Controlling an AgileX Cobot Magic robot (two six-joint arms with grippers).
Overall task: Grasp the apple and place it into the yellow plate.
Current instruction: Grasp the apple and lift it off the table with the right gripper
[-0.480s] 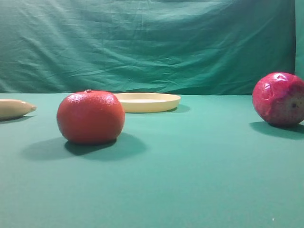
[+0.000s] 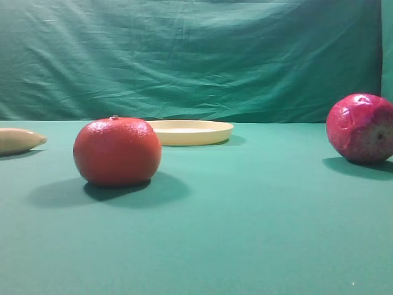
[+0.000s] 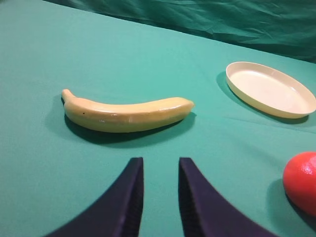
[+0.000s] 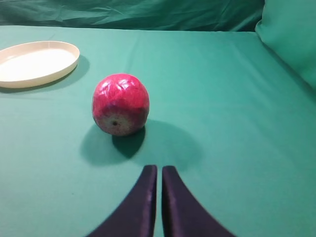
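The apple [image 4: 120, 103] is glossy magenta-pink and lies on the green cloth, its dark dimple facing my right gripper [image 4: 159, 169]. That gripper is just short of the apple, and its jaws are almost touching and empty. The apple also shows at the right edge of the exterior view [image 2: 361, 128]. The yellow plate [image 4: 59, 61] lies far left of the apple. It also shows in the exterior view [image 2: 212, 132] and the left wrist view [image 3: 237, 86]. My left gripper [image 3: 160, 163] has its jaws a little apart and empty, just short of a banana. Neither gripper shows in the exterior view.
A banana [image 3: 126, 114] lies ahead of the left gripper and at the left edge of the exterior view [image 2: 18, 140]. A large orange-red fruit [image 2: 116, 152] stands in front of the plate, also seen at the right in the left wrist view [image 3: 302, 180]. A green cloth backdrop [image 2: 196, 55] hangs behind.
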